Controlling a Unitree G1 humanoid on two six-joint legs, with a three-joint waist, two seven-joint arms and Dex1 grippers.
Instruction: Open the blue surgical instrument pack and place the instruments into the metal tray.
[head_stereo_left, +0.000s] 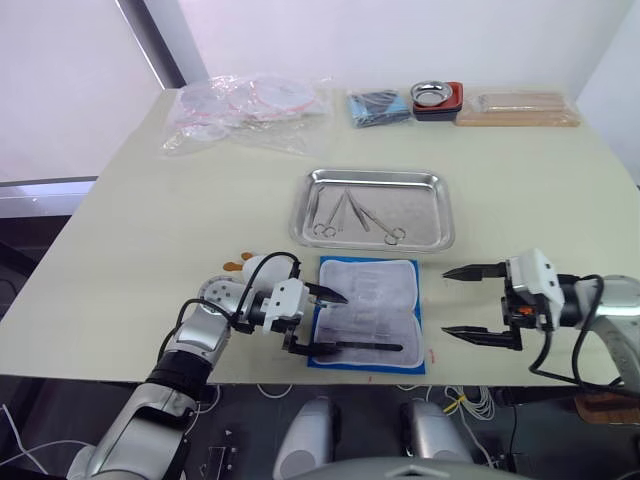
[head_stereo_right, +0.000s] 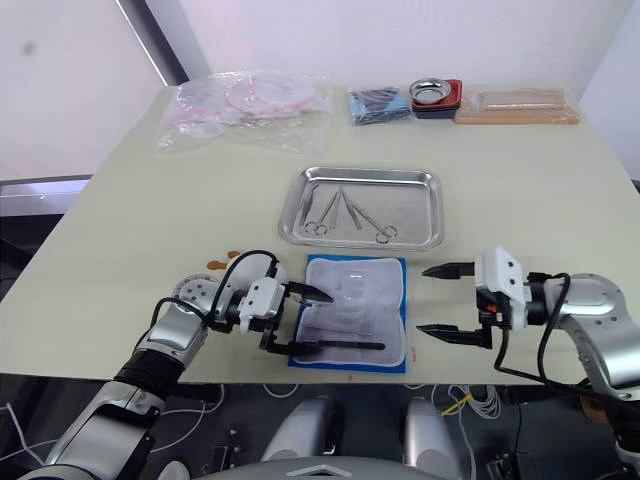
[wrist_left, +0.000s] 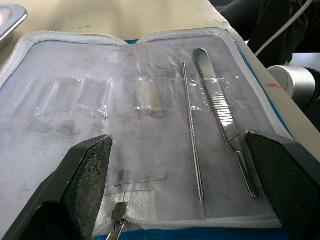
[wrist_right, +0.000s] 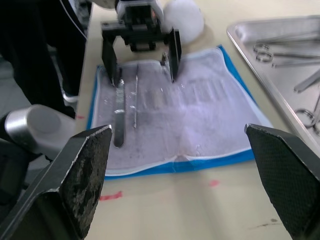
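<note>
The blue surgical instrument pack (head_stereo_left: 368, 300) lies unzipped and flat near the table's front edge, pale lining up. Two instruments rest in it on the side nearest the table's front edge: a flat ridged steel handle (wrist_left: 220, 105) and a thin probe (wrist_left: 191, 135). My left gripper (head_stereo_left: 338, 322) is open at the pack's left edge, its fingers straddling those two tools without touching them. Just right of the pack, my right gripper (head_stereo_left: 445, 302) is open and holds nothing. Beyond the pack stands the metal tray (head_stereo_left: 375, 175), holding several ring-handled instruments (head_stereo_left: 345, 213).
Clear plastic bags (head_stereo_left: 245, 110) lie at the back left. A dark blue bundle (head_stereo_left: 378, 107), a small round bowl on a red-black base (head_stereo_left: 436, 97) and a wooden board (head_stereo_left: 518, 108) line the back edge. A white rounded object (head_stereo_left: 262, 268) sits beside my left wrist.
</note>
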